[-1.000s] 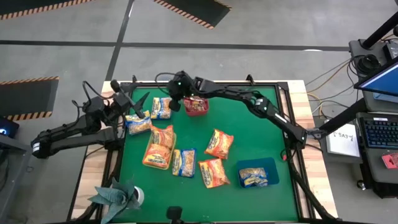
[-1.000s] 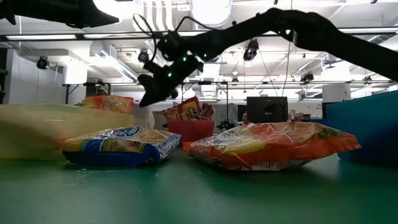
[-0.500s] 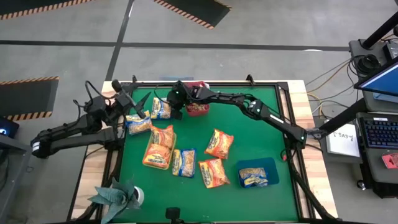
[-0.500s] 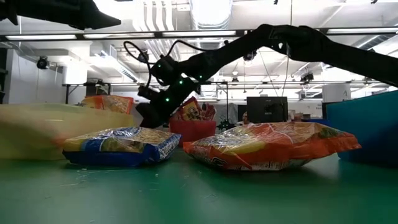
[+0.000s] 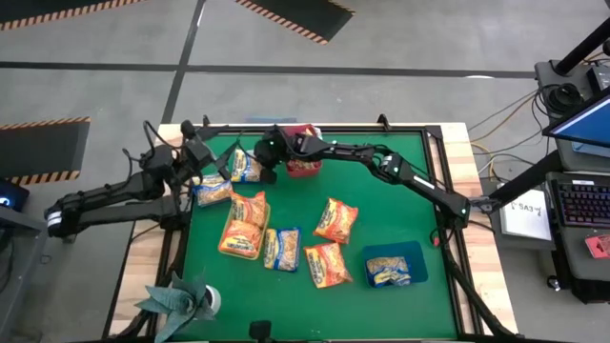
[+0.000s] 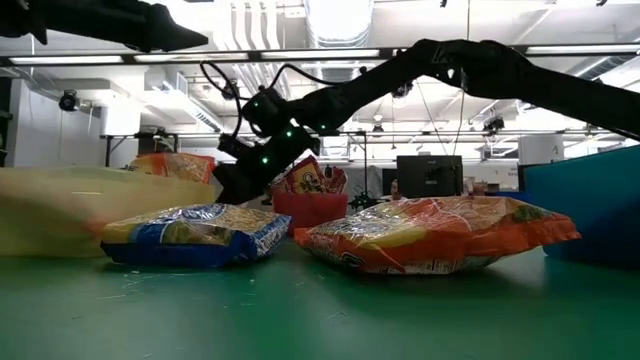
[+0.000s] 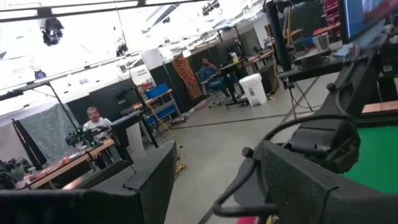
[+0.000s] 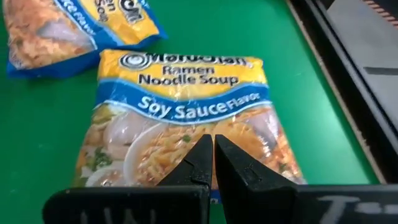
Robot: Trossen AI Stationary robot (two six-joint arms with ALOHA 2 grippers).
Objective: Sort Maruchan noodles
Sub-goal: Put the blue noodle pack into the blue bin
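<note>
Several Maruchan packets lie flat on the green table [image 5: 400, 191]. A blue-and-yellow Soy Sauce packet [image 8: 186, 118] lies at the far left, also seen in the high view [image 5: 244, 164]. My right gripper [image 8: 213, 146] is shut and hangs low over this packet's middle, beside the red tray [image 5: 303, 164], which holds red-and-yellow packets. In the low view my right gripper [image 6: 232, 188] is close to the table. My left gripper [image 5: 212, 152] is open and empty at the table's far left corner, pointing out into the room [image 7: 216, 149]. My right gripper comes at the Soy Sauce packet from above, its shut fingertips [image 8: 202, 152] over the packet's printed middle [image 8: 180, 134]. The packet lies flat on the table. I cannot tell whether the fingertips touch the wrapper.
A second blue-and-yellow packet [image 5: 212, 191] lies near my left gripper. Orange packets [image 5: 245, 224] [image 5: 335, 219] [image 5: 327, 264] and a blue-and-yellow one [image 5: 283, 248] lie mid-table. A blue tray [image 5: 416, 255] at the near right holds one packet. A plant ornament [image 5: 181, 297] stands at the near left corner.
My right gripper has gone down and a little toward the table's near side, to just over the Soy Sauce packet. My left gripper has shifted a little toward the table's right. No packet has moved.
</note>
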